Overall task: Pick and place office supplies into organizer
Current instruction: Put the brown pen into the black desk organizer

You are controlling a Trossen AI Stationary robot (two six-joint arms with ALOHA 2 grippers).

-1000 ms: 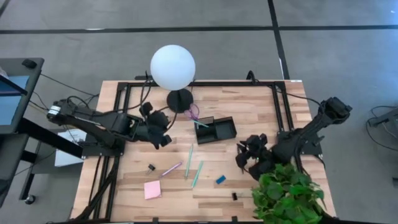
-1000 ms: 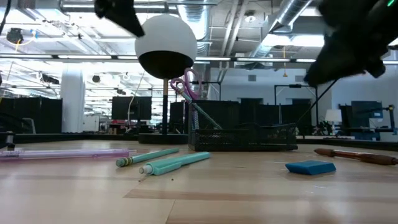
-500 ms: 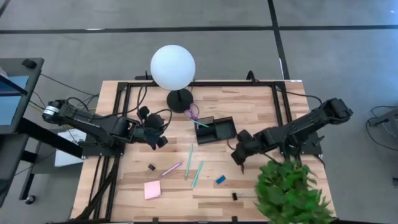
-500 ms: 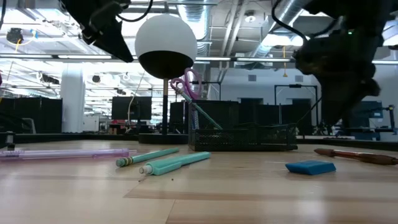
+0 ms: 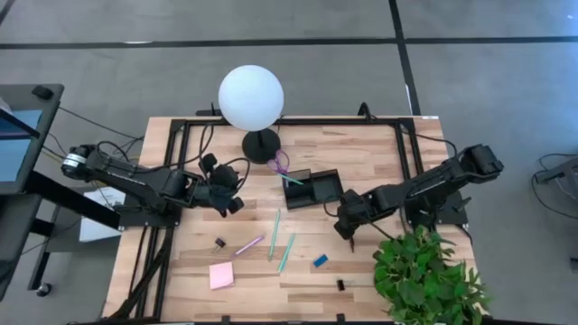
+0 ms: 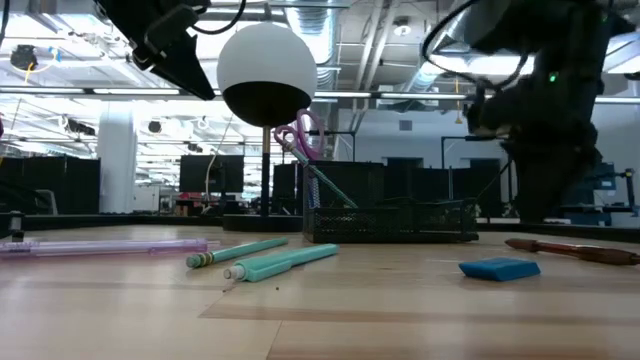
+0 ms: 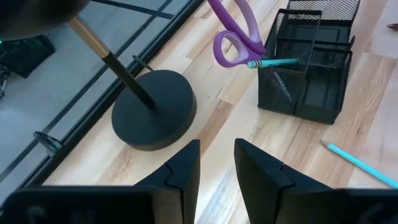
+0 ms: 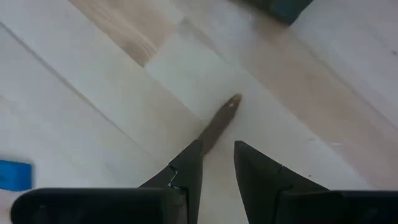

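The black mesh organizer (image 5: 314,188) stands mid-table with purple scissors (image 7: 239,28) and a teal pen (image 7: 273,62) sticking up from its left compartment. On the wood nearer the front lie two teal pens (image 5: 275,233) (image 5: 286,253), a purple pen (image 5: 250,245), a blue eraser (image 5: 320,261), a pink pad (image 5: 221,274) and two black clips (image 5: 219,243) (image 5: 341,284). My right gripper (image 8: 217,149) points steeply down, open, over a dark brown pen (image 8: 219,123) that lies flat; whether it touches the pen I cannot tell. My left gripper (image 7: 216,146) hangs open left of the organizer, holding nothing.
A white globe lamp (image 5: 251,97) on a round black base (image 7: 154,109) stands behind the organizer, close to my left gripper. A green plant (image 5: 424,275) fills the front right corner, beside my right arm. A black frame (image 5: 298,122) runs along the table's far side.
My right gripper has stayed over nearly the same spot, sunk, and tipped from slanting to pointing nearly straight down over the brown pen. My left gripper has sunk a little and then kept still. Nothing on the table has moved.
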